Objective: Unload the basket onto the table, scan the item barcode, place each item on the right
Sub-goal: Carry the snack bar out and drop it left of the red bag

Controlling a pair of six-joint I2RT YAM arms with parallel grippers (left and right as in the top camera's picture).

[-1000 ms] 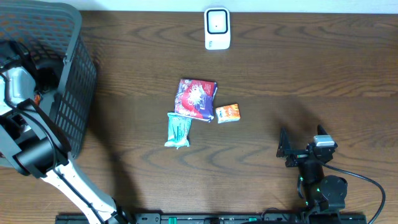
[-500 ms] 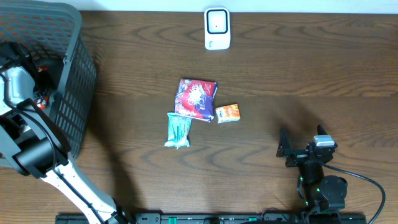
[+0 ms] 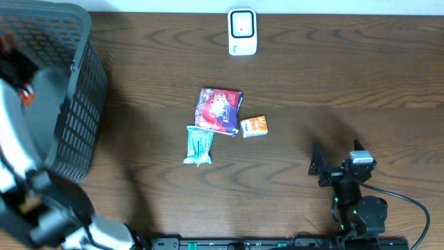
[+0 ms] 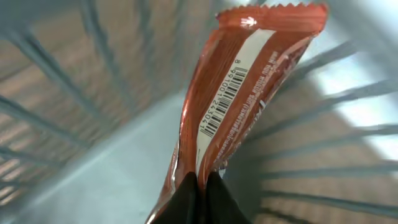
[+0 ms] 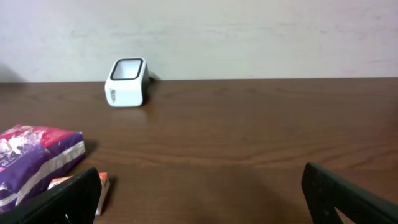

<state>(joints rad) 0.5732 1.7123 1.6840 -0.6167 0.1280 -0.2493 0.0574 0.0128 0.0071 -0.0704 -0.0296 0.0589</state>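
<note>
Basket mesh fills upper left; left gripper has just clamped the orange wrapper, barcode exposed for scanning.

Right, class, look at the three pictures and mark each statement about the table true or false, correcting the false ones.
1. The left claw is shut on a reddish wrapper whose barcode shows. True.
2. The right claw holds the orange packet. False: this claw is open and empty, and the packet lies on the table well apart from it.
3. The white scanner stands at the far edge of the table. True.
4. The teal packet lies in the basket. False: it lies on the table beside the purple bag.
</note>
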